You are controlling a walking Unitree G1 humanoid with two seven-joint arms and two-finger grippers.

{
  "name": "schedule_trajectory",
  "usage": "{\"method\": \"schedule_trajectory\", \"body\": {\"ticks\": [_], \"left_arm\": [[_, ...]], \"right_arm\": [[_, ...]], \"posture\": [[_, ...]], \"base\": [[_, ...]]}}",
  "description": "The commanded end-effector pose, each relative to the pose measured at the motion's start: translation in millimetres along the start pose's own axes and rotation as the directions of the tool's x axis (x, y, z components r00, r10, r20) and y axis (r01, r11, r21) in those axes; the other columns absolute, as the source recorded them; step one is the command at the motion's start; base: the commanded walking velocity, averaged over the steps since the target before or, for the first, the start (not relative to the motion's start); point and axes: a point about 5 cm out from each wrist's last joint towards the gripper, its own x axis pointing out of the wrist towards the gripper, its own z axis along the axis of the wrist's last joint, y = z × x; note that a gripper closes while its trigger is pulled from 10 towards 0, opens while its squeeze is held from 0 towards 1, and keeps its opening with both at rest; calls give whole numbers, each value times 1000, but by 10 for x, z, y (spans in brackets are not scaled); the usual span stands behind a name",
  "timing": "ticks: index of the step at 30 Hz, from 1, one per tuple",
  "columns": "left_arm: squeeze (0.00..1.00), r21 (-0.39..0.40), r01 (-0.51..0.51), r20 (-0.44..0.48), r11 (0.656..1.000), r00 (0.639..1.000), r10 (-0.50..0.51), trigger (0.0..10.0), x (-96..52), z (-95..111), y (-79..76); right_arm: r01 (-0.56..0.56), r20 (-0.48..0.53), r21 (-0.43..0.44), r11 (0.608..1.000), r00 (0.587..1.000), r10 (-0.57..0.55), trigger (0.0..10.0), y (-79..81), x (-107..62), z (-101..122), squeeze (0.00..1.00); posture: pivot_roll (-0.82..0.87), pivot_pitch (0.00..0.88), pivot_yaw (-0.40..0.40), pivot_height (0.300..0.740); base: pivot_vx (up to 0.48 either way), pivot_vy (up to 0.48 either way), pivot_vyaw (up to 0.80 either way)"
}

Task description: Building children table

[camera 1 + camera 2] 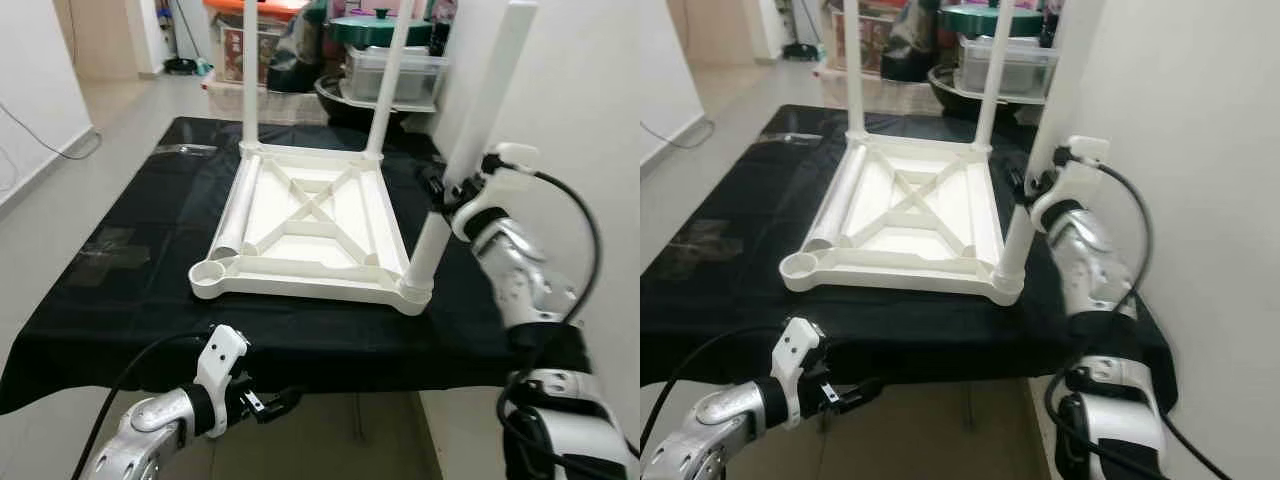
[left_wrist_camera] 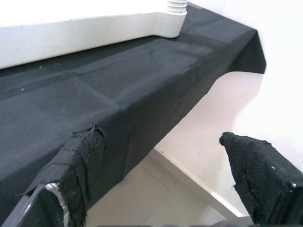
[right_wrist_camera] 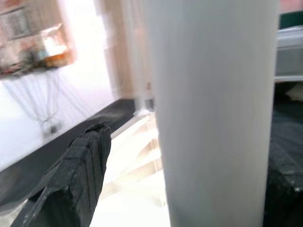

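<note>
The white table top (image 1: 310, 215) lies upside down on a black-clothed table (image 1: 130, 250). Two white legs (image 1: 250, 70) stand in its far corners. A third leg (image 1: 470, 140) stands in the near right corner socket. My right gripper (image 1: 437, 192) straddles that leg partway up; in the right wrist view the leg (image 3: 213, 113) lies against one finger, with a gap to the other finger (image 3: 80, 175), so it is open. A fourth leg (image 1: 232, 205) lies along the top's left side. The near left socket (image 1: 207, 272) holds nothing. My left gripper (image 1: 270, 402) hangs open below the table's front edge, holding nothing.
A white wall (image 1: 590, 100) runs close along the right of the table. Behind the table stand storage boxes and a covered pot (image 1: 385, 30). Tiled floor (image 1: 60, 190) lies to the left, with a cable along the wall.
</note>
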Motion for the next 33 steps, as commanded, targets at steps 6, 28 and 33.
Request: {"method": "schedule_trajectory", "body": {"ticks": [6, 28, 33], "left_arm": [[0, -1, 5, -21, 1000, 1000, -5, 10000, 13, -35, 11], [0, 0, 5, -24, 1000, 1000, -5, 10000, 10, -55, -7], [0, -1, 6, -28, 1000, 1000, -7, 10000, -4, -68, -13]], "right_arm": [[-368, -186, 50, 929, 910, 371, 8902, 173, -52, -327, 0], [-147, -173, 32, 989, 973, 150, 0, 159, 200, -532, 0], [239, -207, 1, 971, 950, -234, 0, -6, 124, -673, 0]], "posture": [[80, 0, -105, 740], [89, 0, -118, 740], [83, 0, -116, 740]], "base": [[0, 0, 0], [0, 0, 0], [0, 0, 0]]}}
